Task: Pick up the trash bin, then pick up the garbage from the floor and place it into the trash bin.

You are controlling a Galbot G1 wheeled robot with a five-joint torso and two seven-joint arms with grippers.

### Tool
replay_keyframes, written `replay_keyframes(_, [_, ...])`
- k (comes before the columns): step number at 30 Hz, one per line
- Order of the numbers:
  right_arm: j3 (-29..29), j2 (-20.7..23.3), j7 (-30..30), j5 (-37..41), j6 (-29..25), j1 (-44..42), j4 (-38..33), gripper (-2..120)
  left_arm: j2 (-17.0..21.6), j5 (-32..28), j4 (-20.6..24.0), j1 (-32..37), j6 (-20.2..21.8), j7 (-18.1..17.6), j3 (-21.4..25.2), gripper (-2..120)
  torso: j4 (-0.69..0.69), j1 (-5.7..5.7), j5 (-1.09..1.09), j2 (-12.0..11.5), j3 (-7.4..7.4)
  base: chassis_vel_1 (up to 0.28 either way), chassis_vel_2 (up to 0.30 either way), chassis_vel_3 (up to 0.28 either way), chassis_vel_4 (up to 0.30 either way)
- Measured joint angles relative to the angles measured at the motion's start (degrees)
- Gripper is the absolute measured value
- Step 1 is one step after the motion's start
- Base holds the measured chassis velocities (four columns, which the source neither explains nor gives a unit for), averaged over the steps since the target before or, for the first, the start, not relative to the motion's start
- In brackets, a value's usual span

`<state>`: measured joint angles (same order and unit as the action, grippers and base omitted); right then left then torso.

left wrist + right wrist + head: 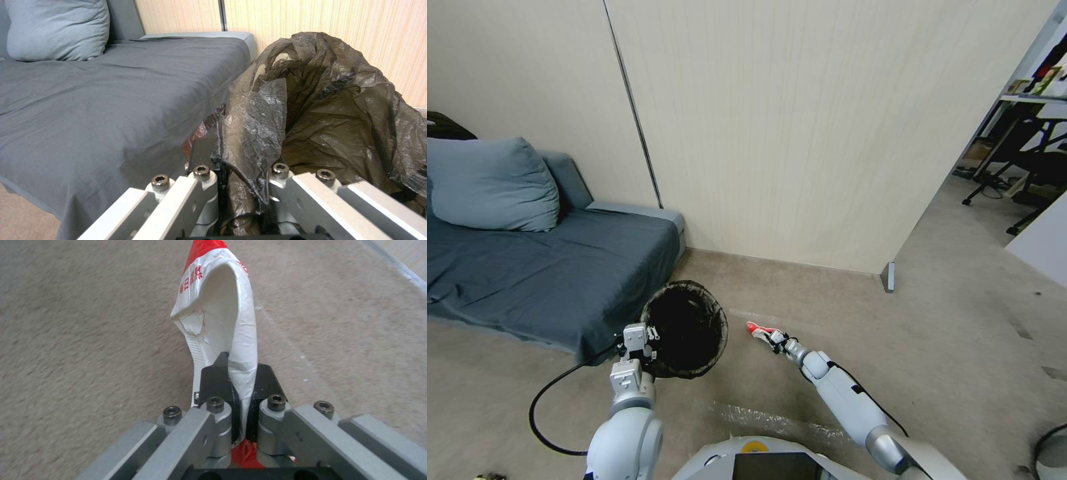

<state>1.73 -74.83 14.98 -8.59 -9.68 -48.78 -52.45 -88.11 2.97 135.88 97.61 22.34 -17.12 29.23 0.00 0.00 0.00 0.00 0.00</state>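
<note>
the right gripper [238, 396] has its two black fingertips [213, 383] pinched together on one red-and-white crinkled paper packet [222, 320], which stands up out of the jaws with its red tip farthest from the wrist. in the head view this packet [758, 329] is held out from the right gripper [775, 341] over the beige carpet floor [947, 333], just beside the bin's rim on the robot's right and apart from it.

the left gripper [236, 173] is closed on the crinkled black plastic bag [311, 110] folded over the near rim of the one small round trash bin [686, 328]; a fold of the bag runs down between the two fingers. in the head view the left gripper [639, 337] sits at the bin's left rim, with a black cable [554, 393] looping from the arm.

counted: one bin, one packet in hand, two grippers, one blue-grey pillow [490, 183].

the bin stands close against the corner of the low grey-blue sofa [547, 267], so its left side is hemmed in. behind it the pale wood-panel wall [800, 133] runs along the carpet. to the robot's right the floor lies open, reaching past the wall's end toward black desk legs [1007, 180]. a strip of clear crinkled plastic film [767, 420] lies on the carpet near the robot's base.
</note>
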Motion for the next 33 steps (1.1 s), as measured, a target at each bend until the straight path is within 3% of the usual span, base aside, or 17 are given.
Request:
replay_keyframes(10, [3.4, 0.6, -4.4, 8.6, 0.9, -3.5, -9.1, 0, 0.5, -0.3, -1.0, -0.5, 0.0, 0.0, -0.6, 7, 0.00, 0.00, -0.01, 0.0, 0.00, 0.000, 0.000, 0.000, 0.000])
replay_keyframes(16, [6.7, 1.9, -6.3, 14.5, 2.6, -6.9, -26.0, 0, 0.7, -1.0, -1.4, -0.4, 0.0, 0.0, -0.8, 7, 0.00, 0.00, 0.00, 0.0, 0.00, 0.000, 0.000, 0.000, 0.000])
replay_keyframes(17, [6.7, 1.9, -6.3, 14.5, 2.6, -6.9, -26.0, 0, 0.7, -1.0, -1.4, -0.4, 0.0, 0.0, -0.8, 7, 0.00, 0.00, 0.00, 0.0, 0.00, 0.000, 0.000, 0.000, 0.000])
replay_keyframes(20, [8.3, 3.3, -6.9, 17.5, 3.2, -9.5, -37.0, 0, 0.8, -1.7, -1.5, -0.3, 0.5, -0.2, -1.1, 7, 0.00, 0.00, 0.00, 0.0, 0.00, 0.000, 0.000, 0.000, 0.000])
replay_keyframes(21, [8.3, 3.3, -6.9, 17.5, 3.2, -9.5, -37.0, 0, 0.8, -1.7, -1.5, -0.3, 0.5, -0.2, -1.1, 7, 0.00, 0.00, 0.00, 0.0, 0.00, 0.000, 0.000, 0.000, 0.000])
replay_keyframes(23, [9.4, 4.0, -6.9, 20.2, 3.5, -12.4, -46.3, 0, 0.8, -2.4, -1.6, -0.2, 0.8, -0.3, -1.2, 7, 0.00, 0.00, -0.01, 0.0, 0.00, 0.000, 0.000, 0.000, 0.000])
replay_keyframes(24, [9.4, 4.0, -6.9, 20.2, 3.5, -12.4, -46.3, 0, 0.8, -2.4, -1.6, -0.2, 0.8, -0.3, -1.2, 7, 0.00, 0.00, -0.01, 0.0, 0.00, 0.000, 0.000, 0.000, 0.000])
replay_keyframes(26, [10.0, 4.6, -6.0, 22.9, 3.6, -15.8, -54.1, 0, 0.9, -3.2, -1.6, -0.2, 1.1, -0.4, -1.2, 7, -0.01, 0.00, 0.00, 0.0, -0.01, 0.000, 0.000, 0.000, 0.000])
replay_keyframes(33, [7.2, 8.7, -3.7, 31.5, 4.7, -22.5, -68.2, 0, 0.9, -4.2, -1.9, -0.2, 1.6, -0.4, -1.8, 7, -0.01, 0.00, -0.01, 0.0, -0.01, 0.000, 0.000, 0.000, 0.000])
